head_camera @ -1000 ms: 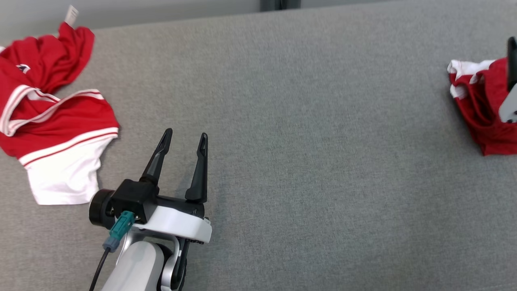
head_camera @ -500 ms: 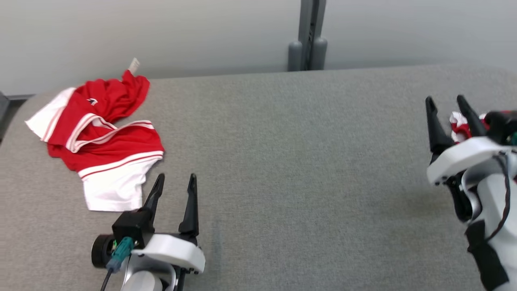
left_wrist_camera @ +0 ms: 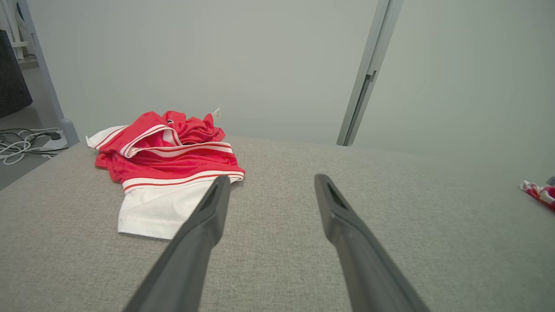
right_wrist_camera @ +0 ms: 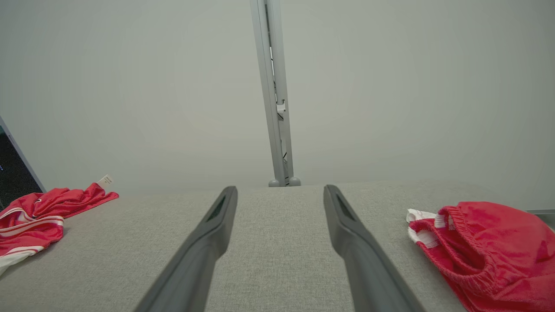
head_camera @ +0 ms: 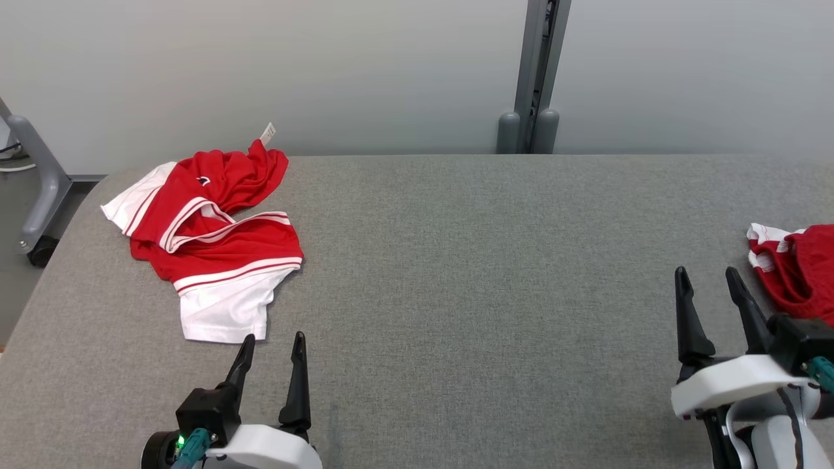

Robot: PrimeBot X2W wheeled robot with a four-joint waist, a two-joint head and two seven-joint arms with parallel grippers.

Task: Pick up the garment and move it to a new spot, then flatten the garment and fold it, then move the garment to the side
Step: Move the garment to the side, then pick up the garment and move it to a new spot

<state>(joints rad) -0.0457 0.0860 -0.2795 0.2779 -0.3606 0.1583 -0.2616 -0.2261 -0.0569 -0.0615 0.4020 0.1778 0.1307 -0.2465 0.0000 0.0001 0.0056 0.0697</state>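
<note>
On my head view the left gripper (head_camera: 274, 337) is cut off at the bottom edge, so I see little more than its two dark fingers and part of the wrist. The right gripper (head_camera: 706, 271) is also cropped at the lower right corner. Both sets of jaws stand wide apart with nothing between them, and both wrist views confirm bare grey cloth in the gap.

The red and white garment (head_camera: 215, 247) lies crumpled at the far left of the grey padded table (head_camera: 488, 260), just ahead and to the left of the left gripper, not touching it. It is bunched so that I cannot make out its front from its back, and a small white tag (head_camera: 267, 133) sticks up at its far edge.

A second red garment (head_camera: 798, 273) sits at the table's right edge, partly out of frame and partly behind the right gripper's housing. On the right wrist view it shows a ribbed waistband, heaped up, and its lower part is cropped.
</note>
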